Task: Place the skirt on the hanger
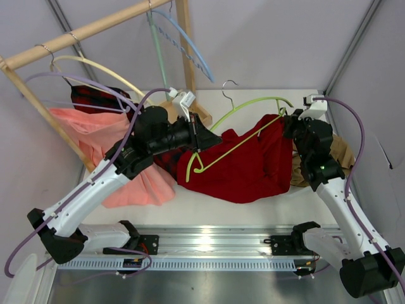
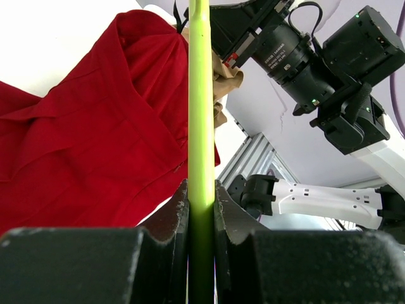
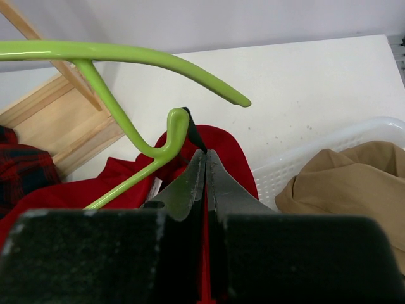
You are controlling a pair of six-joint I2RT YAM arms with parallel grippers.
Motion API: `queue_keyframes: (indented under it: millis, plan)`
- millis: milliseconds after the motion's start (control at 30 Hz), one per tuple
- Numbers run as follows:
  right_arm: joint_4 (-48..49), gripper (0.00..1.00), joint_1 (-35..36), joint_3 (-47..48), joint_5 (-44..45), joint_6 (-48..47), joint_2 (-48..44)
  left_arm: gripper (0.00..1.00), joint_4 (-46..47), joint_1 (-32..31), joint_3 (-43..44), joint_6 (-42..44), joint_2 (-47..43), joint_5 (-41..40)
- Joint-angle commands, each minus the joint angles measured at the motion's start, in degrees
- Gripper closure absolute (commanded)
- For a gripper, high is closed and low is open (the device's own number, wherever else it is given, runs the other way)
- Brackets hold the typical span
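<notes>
The deep-red skirt point(image 1: 243, 166) lies spread on the white table, mid-right. The lime-green hanger point(image 1: 235, 147) is held above it, its silver hook point(image 1: 229, 87) pointing to the back. My left gripper point(image 1: 197, 140) is shut on the hanger's upper arm near its left end. My right gripper point(image 1: 286, 120) is shut on the skirt's upper right edge, with a black loop point(image 3: 193, 130) at its tips beside the hanger's notch point(image 3: 169, 136). The skirt also shows in the left wrist view point(image 2: 95, 145) and the right wrist view point(image 3: 228, 152).
A wooden rack point(image 1: 82, 35) stands at the back left with a cream hanger point(image 1: 101, 66) and a light-blue hanger point(image 1: 183, 38). A salmon-pink skirt point(image 1: 101, 145) and a plaid skirt point(image 1: 95, 98) hang left. A white basket point(image 3: 329, 149) with tan cloth point(image 1: 342, 155) sits right.
</notes>
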Motion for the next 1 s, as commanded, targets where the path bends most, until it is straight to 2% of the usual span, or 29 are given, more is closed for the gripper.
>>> queue_keyframes:
  millis: [0,300,667,967]
  plan:
    - [6.4,1.00,-0.4,2.3,1.3,-0.8,-0.4,1.00,3.7,-0.3,-0.1,-0.8,0.4,0.9]
    - [5.9,1.00,-0.4,3.1,0.9,-1.6,-1.0,1.00,2.8,-0.3,0.2,0.2,1.2,-1.4]
    - [5.4,1.00,-0.4,3.7,0.0,-2.6,-0.2,1.00,4.2,-0.3,1.3,-0.2,2.9,2.1]
    - [4.9,1.00,-0.4,4.0,-1.2,-3.7,0.4,1.00,4.5,-0.3,1.4,-0.2,2.5,1.3]
